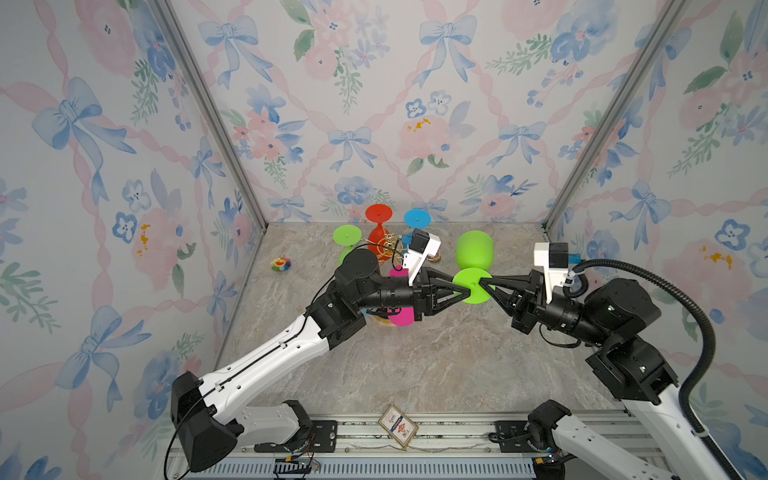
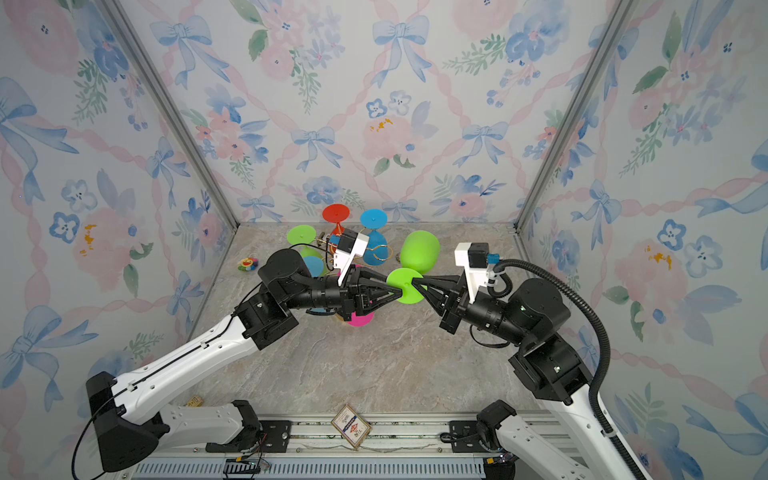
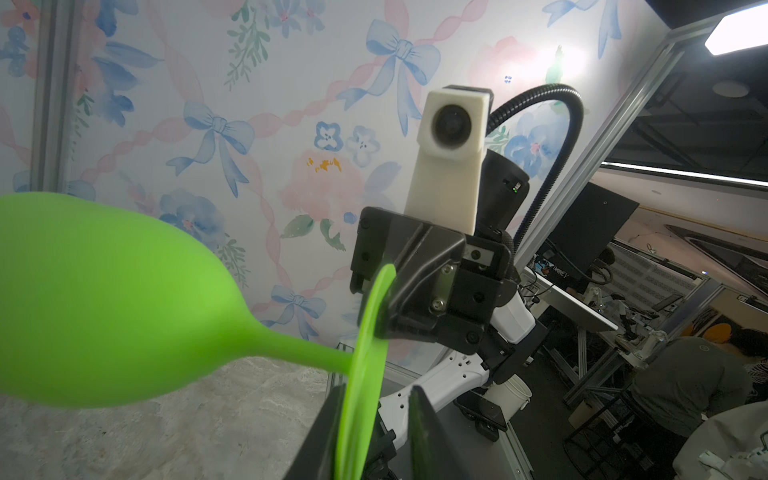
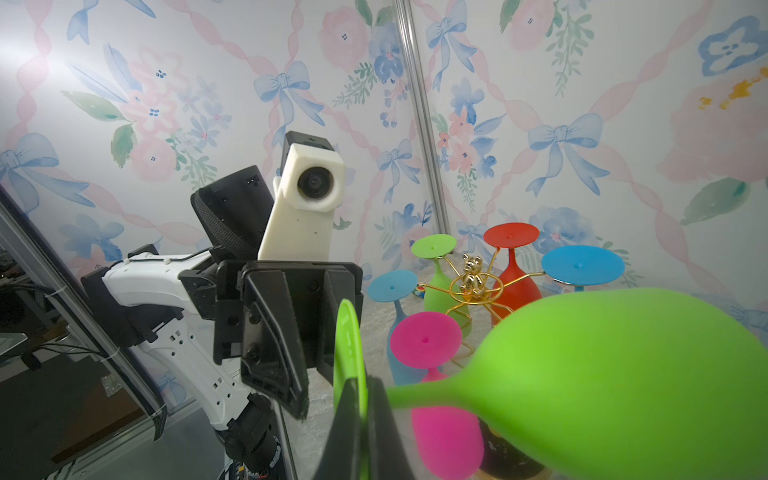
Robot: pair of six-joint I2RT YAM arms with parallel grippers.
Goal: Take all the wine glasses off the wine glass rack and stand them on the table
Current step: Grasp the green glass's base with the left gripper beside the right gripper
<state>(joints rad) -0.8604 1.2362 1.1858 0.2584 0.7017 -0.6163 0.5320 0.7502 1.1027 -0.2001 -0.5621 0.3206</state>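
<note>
**Green wine glass off the rack, carried between both grippers**

Item under inspection: the wine glass [image 1: 475, 251], green, is clear of the wine glass rack [image 4: 469, 291] and touches none of its arms. In both top views it hangs in the air to the right of the rack, lying roughly level. Its bowl points to the back wall and its round foot faces the front.

Right gripper [image 1: 482, 282]: jaws closed tight on the rim of the foot, on the side away from the rack. The right wrist view shows the disc pinched edge-on between its black fingers [image 3: 399, 299]. This gripper carries the glass.

Left gripper [image 1: 467, 293]: it meets the foot from the rack side, jaws drawn narrow with the disc's edge between them. In the left wrist view one finger [image 3: 328, 432] lies against the disc, while a slit shows between the disc and its partner. A firm grip here cannot be confirmed. The left forearm crosses above the near side of the rack.

Rack: standing upright near the back wall. Five glasses hang foot-up on its arms: a red glass [image 4: 513, 266], a green one [image 4: 434, 249], two blue and a pink glass [image 4: 426, 340].

Loose items: a small flower toy [image 1: 280, 264] lies on the table left of the rack. A playing-card box [image 1: 397, 426] rests well in front of the rack, at the table's front edge.
</note>
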